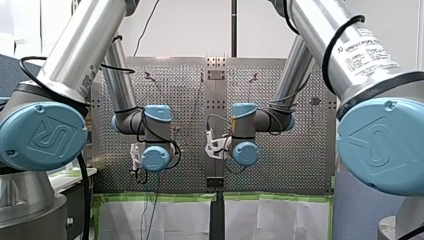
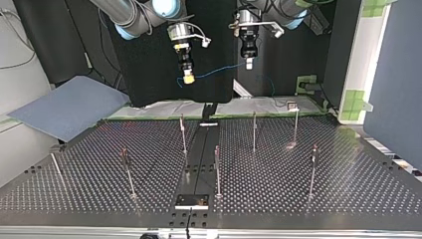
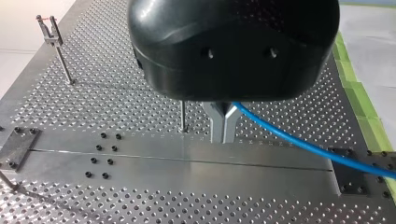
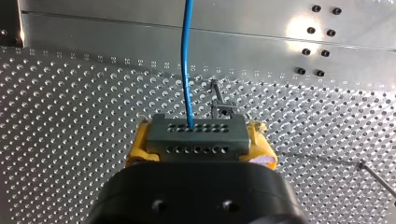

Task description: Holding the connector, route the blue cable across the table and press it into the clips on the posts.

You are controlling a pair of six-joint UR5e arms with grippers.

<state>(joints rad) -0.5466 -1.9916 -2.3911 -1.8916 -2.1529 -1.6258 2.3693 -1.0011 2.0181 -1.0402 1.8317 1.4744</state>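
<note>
Over table (image 2: 298, 189), cable (image 2: 214, 73) crosswise from connector (image 4: 196, 135)

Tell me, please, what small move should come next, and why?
Probably bring the blue cable down toward the posts, both ends together. My right gripper holds the connector between yellow pads, my left gripper is shut on the cable, and it hangs between them high above the table, in no clip yet.

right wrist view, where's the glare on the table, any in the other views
Right wrist view: a white hot spot on the smooth metal centre strip, beside the black screw heads. Top view: paler sheen on the perforated metal table by a thin metal post. Left wrist view: even light, no hot spot.
</note>
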